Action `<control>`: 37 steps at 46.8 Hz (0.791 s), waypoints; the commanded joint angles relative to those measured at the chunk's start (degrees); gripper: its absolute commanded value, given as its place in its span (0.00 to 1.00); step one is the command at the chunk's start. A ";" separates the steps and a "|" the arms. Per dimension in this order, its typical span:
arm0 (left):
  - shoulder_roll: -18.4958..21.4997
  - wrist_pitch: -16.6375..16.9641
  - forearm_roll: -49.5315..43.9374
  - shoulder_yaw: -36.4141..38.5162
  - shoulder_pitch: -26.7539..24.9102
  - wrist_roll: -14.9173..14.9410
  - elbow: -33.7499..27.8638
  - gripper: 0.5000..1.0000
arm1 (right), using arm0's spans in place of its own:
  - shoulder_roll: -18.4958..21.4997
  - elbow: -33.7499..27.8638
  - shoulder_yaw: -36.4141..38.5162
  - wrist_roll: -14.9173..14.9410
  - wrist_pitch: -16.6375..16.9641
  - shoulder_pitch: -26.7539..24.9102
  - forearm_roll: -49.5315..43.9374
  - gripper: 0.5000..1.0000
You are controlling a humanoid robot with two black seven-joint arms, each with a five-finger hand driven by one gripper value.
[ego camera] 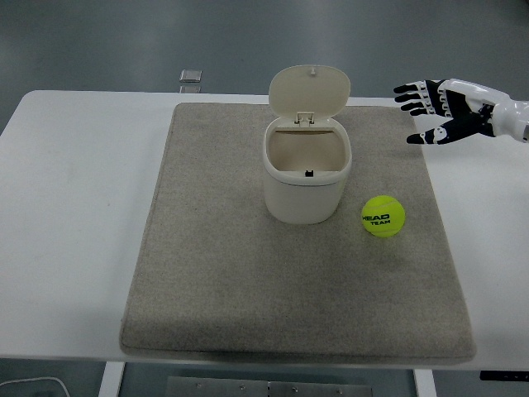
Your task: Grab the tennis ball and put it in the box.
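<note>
A yellow-green tennis ball (383, 216) with black print lies on the grey mat (207, 273), just right of the box. The box (307, 169) is a cream bin with rounded corners; its lid (309, 91) stands open at the back and the inside looks empty. My right hand (438, 112) comes in from the right edge, held above the mat's far right corner, well behind and to the right of the ball. Its fingers are spread and hold nothing. My left arm is out of view.
The mat covers the middle of the white table (74, 207). A small grey square object (191, 77) lies at the table's far edge, left of the lid.
</note>
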 commanded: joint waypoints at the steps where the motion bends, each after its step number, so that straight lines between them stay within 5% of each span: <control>1: 0.00 0.00 0.01 0.07 -0.02 0.01 0.00 0.98 | -3.18 4.94 -0.18 0.37 -0.67 -0.91 -2.68 0.83; 25: 0.00 0.00 0.01 -0.02 -0.02 0.01 0.00 0.98 | -9.69 20.07 -0.18 2.13 -8.67 -8.30 -14.20 0.83; 37: 0.00 0.00 0.01 -0.02 -0.02 0.01 0.00 0.98 | -8.81 21.04 -0.18 2.92 -13.85 -10.32 -18.86 0.83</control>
